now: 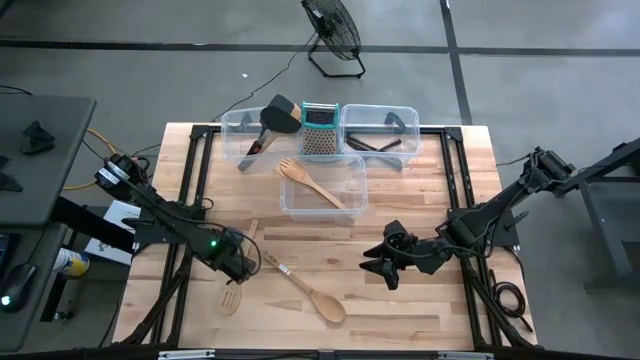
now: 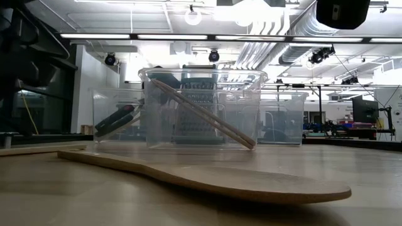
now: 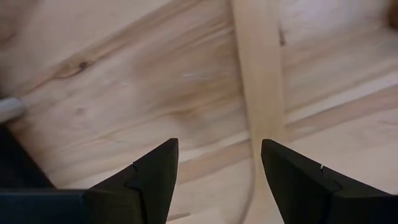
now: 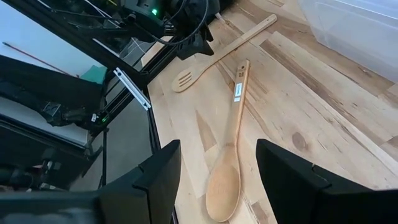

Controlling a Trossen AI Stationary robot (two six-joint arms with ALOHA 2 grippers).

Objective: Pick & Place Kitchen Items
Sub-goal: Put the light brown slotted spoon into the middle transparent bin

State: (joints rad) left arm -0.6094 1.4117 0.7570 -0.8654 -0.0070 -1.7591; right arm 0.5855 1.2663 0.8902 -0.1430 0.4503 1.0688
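The left gripper (image 1: 243, 270) sat low over the wooden table (image 1: 420, 210), near its front left part. Its two dark fingers (image 3: 149, 180) stood apart, holding nothing, with the right one over the pale handle of a slotted wooden spoon (image 1: 231, 297) lying flat beneath them; whether they touched it could not be told. The slotted head lay just in front of the gripper, toward the table's front edge.

The right gripper (image 1: 380, 262) hung well above the table's front right, its jaws also apart and empty. From its wrist camera a plain wooden spoon (image 4: 227, 168) lay between the fingers' line of sight, well beyond their tips. That spoon lay at an angle on the table between the two grippers, its bowl toward the front edge.

Farther back, near the table's middle, a clear bin (image 1: 355, 190) held a wooden fork (image 1: 312, 182) leaning corner to corner. Behind it stood two more clear bins side by side. The left rear bin (image 1: 232, 135) held black turners (image 1: 272, 118); the right rear bin (image 1: 405, 120) held dark-handled tools (image 1: 385, 145). A teal-topped box grater (image 1: 320, 130) stood between them.
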